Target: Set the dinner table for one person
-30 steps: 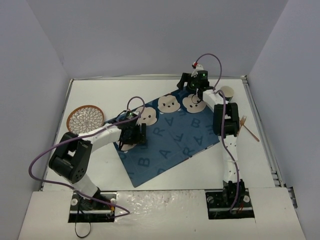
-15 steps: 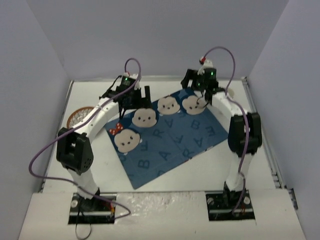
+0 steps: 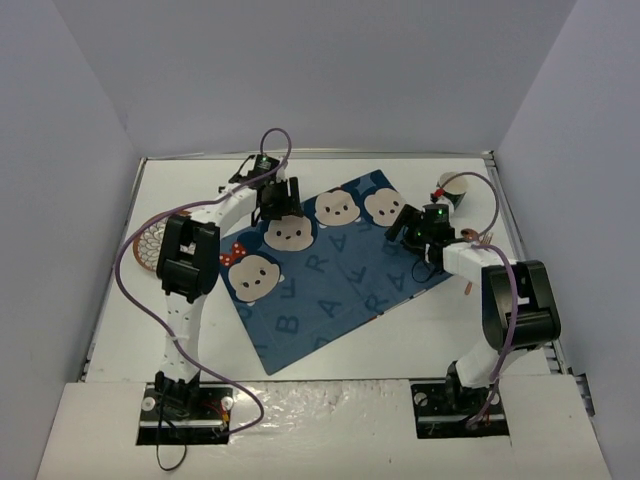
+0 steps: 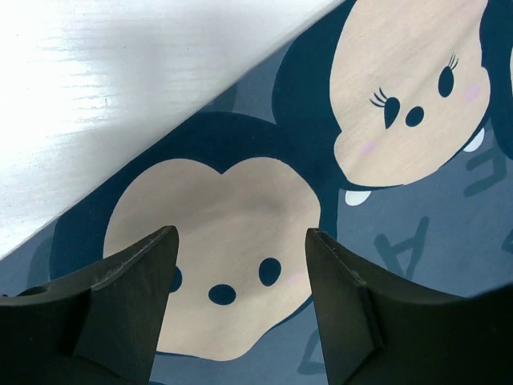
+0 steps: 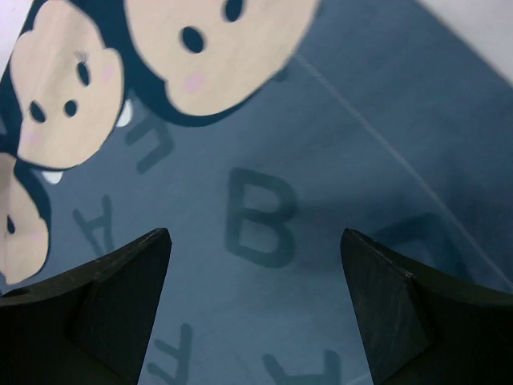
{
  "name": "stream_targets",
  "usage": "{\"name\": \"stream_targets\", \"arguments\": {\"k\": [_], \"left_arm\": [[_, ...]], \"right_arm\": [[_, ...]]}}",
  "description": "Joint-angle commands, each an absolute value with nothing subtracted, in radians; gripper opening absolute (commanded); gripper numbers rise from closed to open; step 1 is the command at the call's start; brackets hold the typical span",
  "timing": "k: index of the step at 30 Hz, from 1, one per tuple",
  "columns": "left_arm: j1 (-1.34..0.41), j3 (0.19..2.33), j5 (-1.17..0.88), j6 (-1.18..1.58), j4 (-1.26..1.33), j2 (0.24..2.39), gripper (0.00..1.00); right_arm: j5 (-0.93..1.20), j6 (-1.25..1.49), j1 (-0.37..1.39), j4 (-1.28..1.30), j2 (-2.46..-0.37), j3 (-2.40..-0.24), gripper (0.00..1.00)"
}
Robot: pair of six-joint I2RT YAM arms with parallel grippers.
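Observation:
The white dinner table carries a blue cartoon-printed placemat, spread flat and turned at an angle. My left gripper hovers open and empty over the mat's far left edge; the left wrist view shows a beige cartoon face between its fingers and bare table beyond. My right gripper hovers open and empty over the mat's right part, above a printed letter B. A patterned plate lies at the left, partly hidden by the left arm. A cup stands at the far right. A fork lies by the right arm.
Grey walls close in the table on three sides. A metal rail runs along the right edge. The arm bases sit on the near ledge. Purple cables loop beside each arm.

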State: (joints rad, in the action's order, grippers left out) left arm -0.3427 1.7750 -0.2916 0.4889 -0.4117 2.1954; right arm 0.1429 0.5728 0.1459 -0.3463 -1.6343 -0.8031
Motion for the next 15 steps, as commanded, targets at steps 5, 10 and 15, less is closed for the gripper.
{"name": "stream_targets", "arguments": {"k": [5,10,15], "left_arm": [[-0.317,1.809,-0.281,0.480,-0.397,2.220,0.60],[-0.302,1.790,-0.278,0.491,-0.391,2.234,0.59],[-0.296,1.793,-0.273,0.491,-0.393,2.241,0.59]], "right_arm": [[0.111,0.630,0.017,-0.473,-1.606,-0.703,0.82],[0.107,0.626,-0.050,-0.480,-1.634,-0.666,0.82],[0.078,0.641,-0.082,-0.474,-1.649,-0.648,0.82]]}}
